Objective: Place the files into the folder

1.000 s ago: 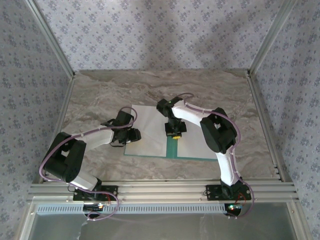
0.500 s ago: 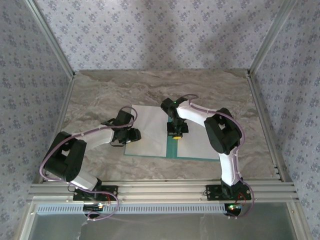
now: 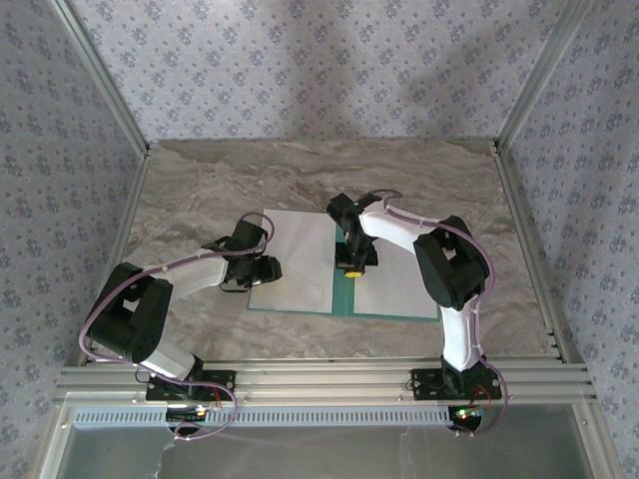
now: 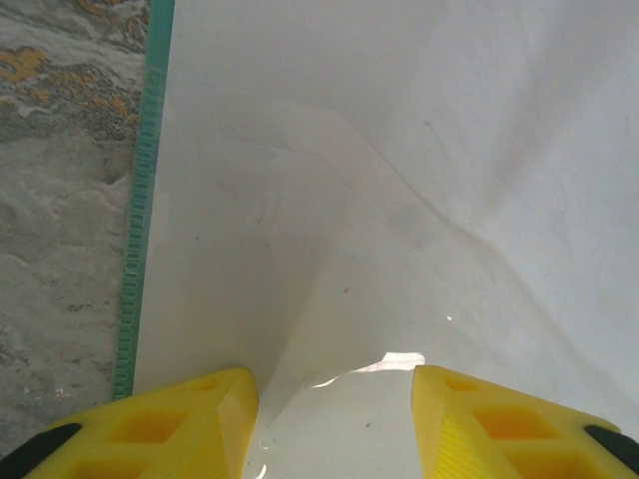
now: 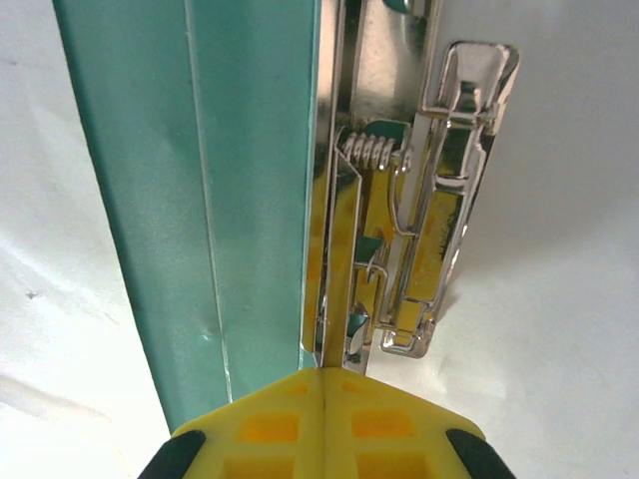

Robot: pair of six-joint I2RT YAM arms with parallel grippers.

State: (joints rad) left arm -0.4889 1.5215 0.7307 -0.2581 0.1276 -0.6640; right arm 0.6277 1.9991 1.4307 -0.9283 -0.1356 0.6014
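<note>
The teal folder (image 3: 341, 297) lies open on the marble table, with a white file (image 3: 295, 259) on its left half and another (image 3: 394, 284) on its right half. My left gripper (image 3: 265, 269) is at the folder's left edge. In the left wrist view its yellow jaws (image 4: 334, 389) stand open over the white sheet (image 4: 399, 150), which bulges up in a crease between them. My right gripper (image 3: 351, 265) is over the centre fold. In the right wrist view it (image 5: 326, 374) is shut, its tips against the metal clip (image 5: 419, 230) beside the teal spine (image 5: 240, 180).
Patterned walls and metal frame posts (image 3: 105, 90) close in the table on three sides. Bare marble (image 3: 300, 175) lies behind the folder and to its right. A teal folder edge (image 4: 140, 249) borders the sheet in the left wrist view.
My right arm's elbow has swung a little to the right, and its shut gripper has shifted slightly right along the centre fold. The left arm has not moved.
</note>
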